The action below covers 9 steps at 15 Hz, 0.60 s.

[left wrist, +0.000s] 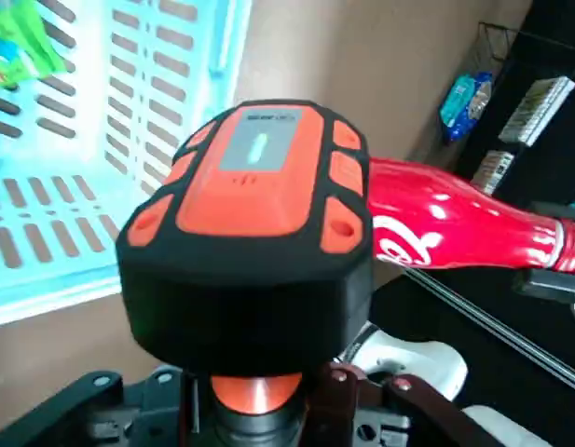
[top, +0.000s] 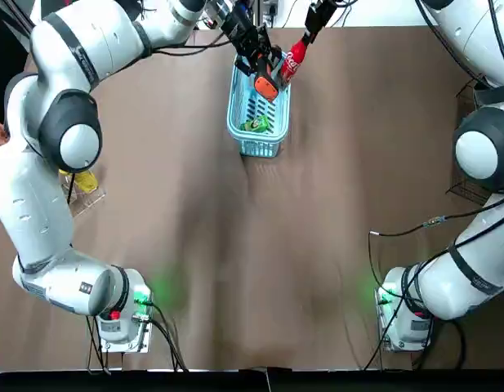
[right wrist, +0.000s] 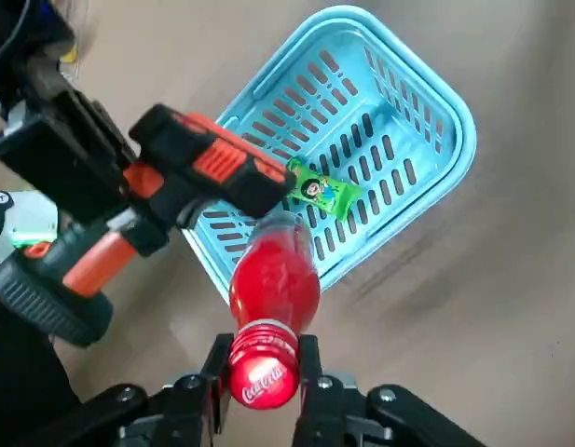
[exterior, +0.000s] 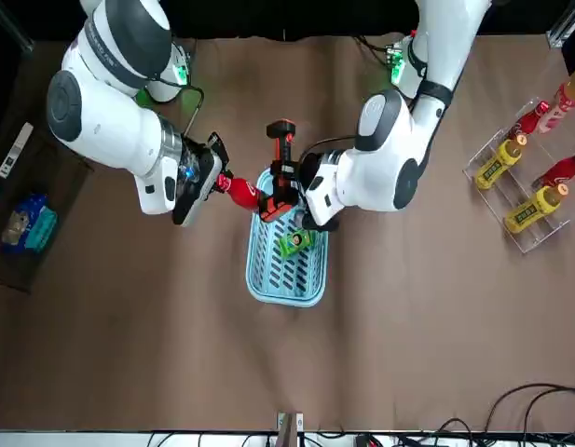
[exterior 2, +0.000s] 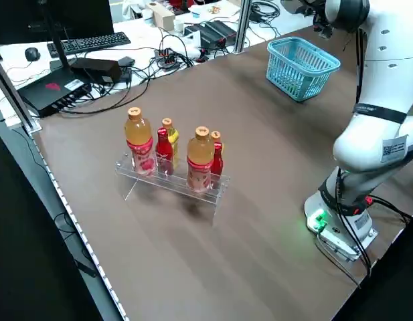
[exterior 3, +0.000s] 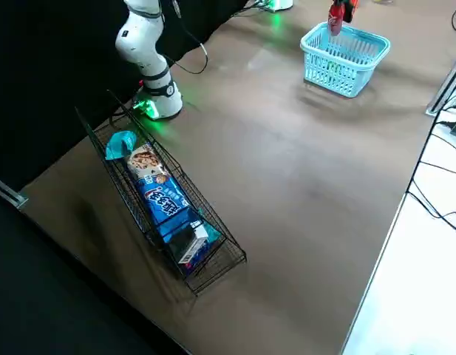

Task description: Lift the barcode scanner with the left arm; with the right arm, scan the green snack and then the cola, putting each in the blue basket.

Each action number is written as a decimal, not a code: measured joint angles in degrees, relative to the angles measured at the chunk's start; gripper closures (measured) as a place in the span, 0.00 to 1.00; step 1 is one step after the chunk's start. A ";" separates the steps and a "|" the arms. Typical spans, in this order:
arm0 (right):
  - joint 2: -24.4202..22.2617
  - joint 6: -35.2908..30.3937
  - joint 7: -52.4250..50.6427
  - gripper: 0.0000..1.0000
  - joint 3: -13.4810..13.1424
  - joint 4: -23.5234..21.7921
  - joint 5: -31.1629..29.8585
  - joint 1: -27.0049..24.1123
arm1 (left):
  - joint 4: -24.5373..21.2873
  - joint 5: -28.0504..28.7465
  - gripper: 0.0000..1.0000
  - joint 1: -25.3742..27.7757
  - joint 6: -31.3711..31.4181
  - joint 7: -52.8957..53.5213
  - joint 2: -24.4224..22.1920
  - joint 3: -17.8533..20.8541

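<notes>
My left gripper (top: pixel 250 45) is shut on the handle of the orange-and-black barcode scanner (top: pixel 265 80) and holds it in the air over the far end of the blue basket (top: pixel 238 124). Its head (left wrist: pixel 259 200) points toward the cola bottle (left wrist: pixel 455 228). My right gripper (right wrist: pixel 264 377) is shut on the red cola bottle (right wrist: pixel 273 279) at its cap. That bottle hangs tilted just above the basket's far rim, beside the scanner (right wrist: pixel 189 168). The green snack (right wrist: pixel 320 191) lies inside the basket (right wrist: pixel 436 102), as the front view also shows for the snack (exterior: pixel 294 242).
A clear rack of drink bottles (exterior 2: pixel 173 160) stands on the robot's left side of the table. A black wire rack with snack packs (exterior 3: pixel 165 200) sits at its right side. Cables and a monitor lie beyond the far edge. Both arm bases glow green.
</notes>
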 joint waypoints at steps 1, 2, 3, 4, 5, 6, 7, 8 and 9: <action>0.00 0.00 0.10 0.68 0.02 0.00 0.00 0.02 | 0.21 0.94 0.66 0.54 -0.16 0.00 -0.08 0.04; 0.00 0.00 0.70 0.68 0.04 0.00 0.00 0.06 | 0.48 1.44 0.66 1.37 -0.64 0.00 -0.24 0.10; 0.00 0.01 1.80 0.68 0.06 0.00 0.02 0.09 | 0.72 1.92 0.66 2.45 -1.63 0.00 -0.51 0.16; 0.00 0.07 3.07 0.68 0.06 0.00 0.03 0.12 | 0.85 2.87 0.66 3.61 -2.83 0.00 -0.92 0.20; 0.00 0.11 4.56 0.68 0.08 0.00 0.03 0.19 | 0.92 4.68 0.66 4.82 -4.13 -0.01 -1.48 0.25; 0.00 0.21 6.08 0.68 0.12 0.00 0.03 0.35 | 0.94 7.01 0.66 6.07 -5.36 -0.09 -2.11 0.30; 0.00 0.49 7.27 0.68 0.18 0.00 0.02 0.70 | 0.95 9.42 0.66 7.52 -6.77 -0.24 -2.81 0.33; 0.00 1.11 8.70 0.68 0.18 0.00 0.01 1.38 | 0.95 11.28 0.66 9.16 -8.36 -0.29 -3.46 0.32; 0.03 2.19 11.23 0.68 0.18 0.00 -0.08 2.34 | 0.95 12.77 0.66 10.84 -9.72 -0.29 -4.01 0.37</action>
